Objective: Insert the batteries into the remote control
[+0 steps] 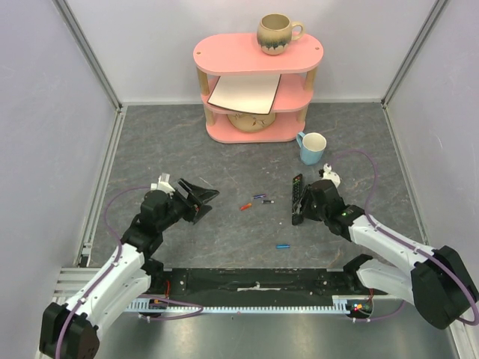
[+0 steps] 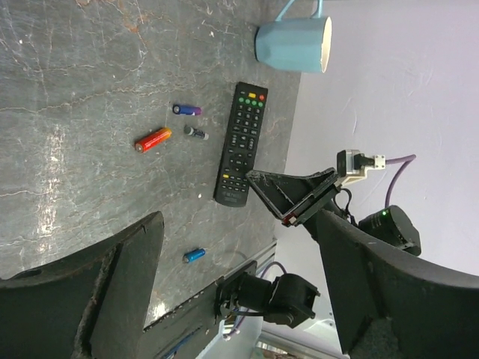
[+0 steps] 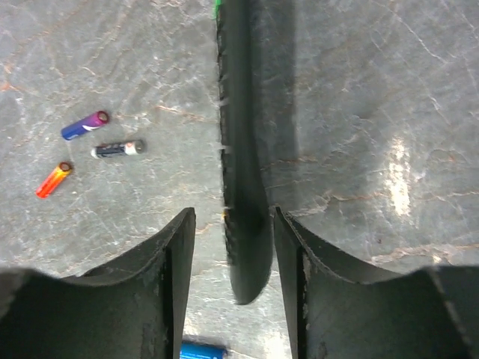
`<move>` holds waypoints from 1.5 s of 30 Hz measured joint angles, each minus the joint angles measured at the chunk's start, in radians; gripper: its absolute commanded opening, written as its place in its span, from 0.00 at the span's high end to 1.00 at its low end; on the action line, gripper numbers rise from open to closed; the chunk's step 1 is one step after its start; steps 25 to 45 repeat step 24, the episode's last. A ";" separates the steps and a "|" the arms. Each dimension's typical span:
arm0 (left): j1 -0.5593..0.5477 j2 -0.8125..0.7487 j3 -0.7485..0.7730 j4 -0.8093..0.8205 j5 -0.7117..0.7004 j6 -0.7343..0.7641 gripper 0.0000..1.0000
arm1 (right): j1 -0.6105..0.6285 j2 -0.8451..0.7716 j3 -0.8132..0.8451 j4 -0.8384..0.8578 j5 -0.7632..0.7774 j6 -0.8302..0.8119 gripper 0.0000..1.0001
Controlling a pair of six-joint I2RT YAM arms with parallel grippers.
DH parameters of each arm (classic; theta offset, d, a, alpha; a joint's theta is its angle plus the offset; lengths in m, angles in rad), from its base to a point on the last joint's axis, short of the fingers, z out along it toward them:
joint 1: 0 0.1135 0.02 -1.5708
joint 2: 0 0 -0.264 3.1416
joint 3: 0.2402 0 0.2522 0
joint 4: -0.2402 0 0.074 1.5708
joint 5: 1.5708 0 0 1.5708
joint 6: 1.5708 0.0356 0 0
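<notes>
Merely edge-on from right wrist, remote control [image 3: 243, 149] inside half-wide right gripper [image 3: 233, 217]; left gripper [image 2: 236, 224] wide, empty

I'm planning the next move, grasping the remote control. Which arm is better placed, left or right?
Right. The right gripper straddles the remote control's near end, a finger on either side. The left gripper hangs open farther off, across the batteries from it.
</notes>
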 measured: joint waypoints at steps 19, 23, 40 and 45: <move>0.000 0.116 0.071 -0.188 -0.042 0.091 0.06 | 0.062 -0.213 0.058 -0.161 0.010 -0.144 0.34; 0.000 0.155 0.128 -0.254 -0.077 0.154 0.08 | 0.152 -0.168 0.098 -0.146 0.018 -0.221 0.33; 0.000 0.153 0.130 -0.259 -0.087 0.169 0.04 | 0.165 -0.161 0.102 -0.142 0.018 -0.239 0.30; 0.000 0.153 0.130 -0.259 -0.087 0.169 0.04 | 0.165 -0.161 0.102 -0.142 0.018 -0.239 0.30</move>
